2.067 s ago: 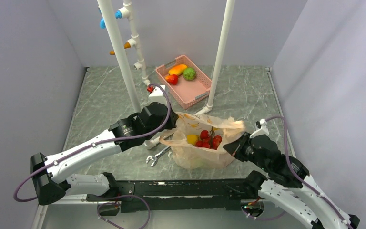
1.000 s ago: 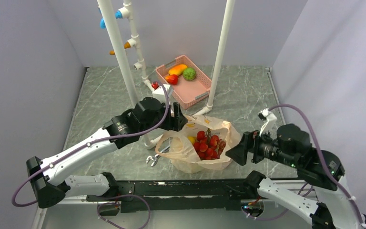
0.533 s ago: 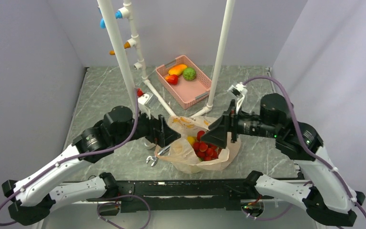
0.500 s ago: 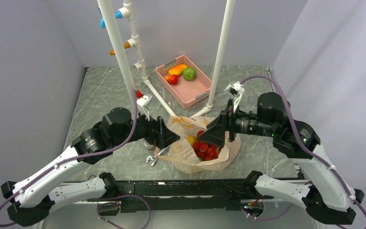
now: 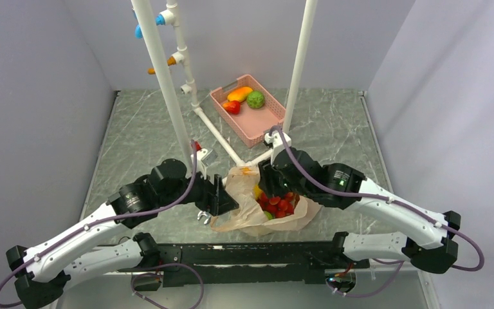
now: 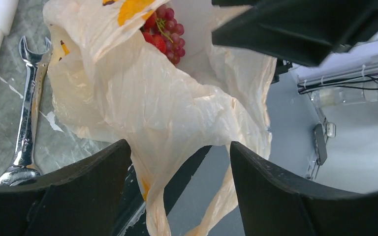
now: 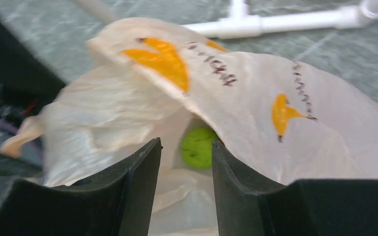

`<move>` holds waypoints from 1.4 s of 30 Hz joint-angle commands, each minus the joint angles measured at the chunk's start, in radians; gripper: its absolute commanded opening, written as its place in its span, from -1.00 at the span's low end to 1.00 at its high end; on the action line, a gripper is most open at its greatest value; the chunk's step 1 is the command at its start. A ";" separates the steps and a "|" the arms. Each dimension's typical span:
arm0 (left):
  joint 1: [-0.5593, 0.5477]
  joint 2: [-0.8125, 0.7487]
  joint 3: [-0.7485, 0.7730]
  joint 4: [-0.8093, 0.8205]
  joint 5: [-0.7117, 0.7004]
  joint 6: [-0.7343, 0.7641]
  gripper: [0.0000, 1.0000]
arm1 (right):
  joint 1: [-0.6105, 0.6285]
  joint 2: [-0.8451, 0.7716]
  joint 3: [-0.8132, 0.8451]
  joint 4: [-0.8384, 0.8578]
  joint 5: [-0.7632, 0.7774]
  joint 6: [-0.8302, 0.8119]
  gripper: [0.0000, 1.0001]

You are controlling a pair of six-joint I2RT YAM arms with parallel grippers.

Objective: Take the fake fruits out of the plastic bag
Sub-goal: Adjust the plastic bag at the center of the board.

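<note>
Top external: plastic bag (image 5: pixel 244 215) sits at the 6 o'clock edge of the table (image 5: pixel 141 129), mouth facing up. Larger red fruits are in the middle of it, with the yellow fruit (image 5: pixel 258 192) at their 10 o'clock and a green ball (image 5: pixel 267 215) at their 7 o'clock. All three are inside the bag. I see no fruit from it lying on the table, so I judge the task barely begun, with every fruit left to lift out.

My left gripper (image 5: pixel 228 198) is at the bag's 9 o'clock, against the rim. Left wrist view shows the jaws wide, with a fold of bag film hanging between them, not pinched. My guess is it's placed to take the rim and keep the mouth open.

My right gripper (image 5: pixel 265 185) is at the bag's 12 o'clock, nose down over the opening. Right wrist view is blurred. The jaws have a narrow gap and nothing is clamped that I can see. The green ball shows just beyond the gap, under a flap of the bag. I can't tell if there's any contact with fruit.

Pink basket (image 5: pixel 264 119) is at 12 o'clock from the bag, well apart, and holds orange, green and red fruits. Wrench (image 5: pixel 204 215) lies just beside the bag at its 8 o'clock.

Next I'd need the rim pinned first, then a grasp on the larger red fruits, which are the most exposed.
</note>
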 commanded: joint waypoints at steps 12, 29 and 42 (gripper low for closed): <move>-0.014 -0.107 -0.110 0.075 0.040 -0.057 0.80 | 0.056 -0.152 -0.565 0.404 0.018 0.304 -0.10; -0.113 0.109 -0.121 0.207 0.018 -0.096 0.80 | 0.247 -0.178 -0.622 0.509 0.223 0.390 -0.05; -0.162 0.080 -0.261 0.217 -0.106 -0.142 -1.00 | 0.029 -0.721 -0.678 -0.437 0.561 1.263 -0.29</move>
